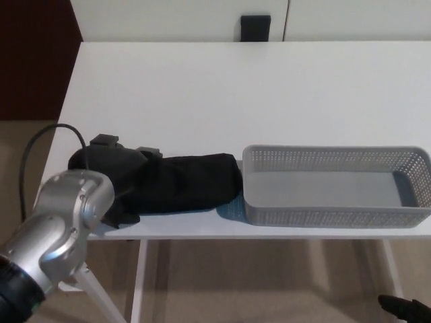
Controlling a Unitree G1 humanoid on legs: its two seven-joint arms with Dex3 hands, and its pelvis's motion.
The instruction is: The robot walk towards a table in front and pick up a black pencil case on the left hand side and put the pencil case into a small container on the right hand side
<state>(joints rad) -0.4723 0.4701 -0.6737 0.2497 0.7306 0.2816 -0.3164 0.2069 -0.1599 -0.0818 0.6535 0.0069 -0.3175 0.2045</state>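
My left hand (pixel 111 171) rests on the left end of the soft-looking, likely floppy black pencil case (pixel 195 183) lying on the table (pixel 202 87) just beside the container (pixel 323 217), whether clasping it I cannot tell; I'd hold nearer its middle.

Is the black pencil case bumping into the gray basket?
Cannot tell. In the head view the pencil case ends right at the basket wall; no gap shows, but contact isn't plain.
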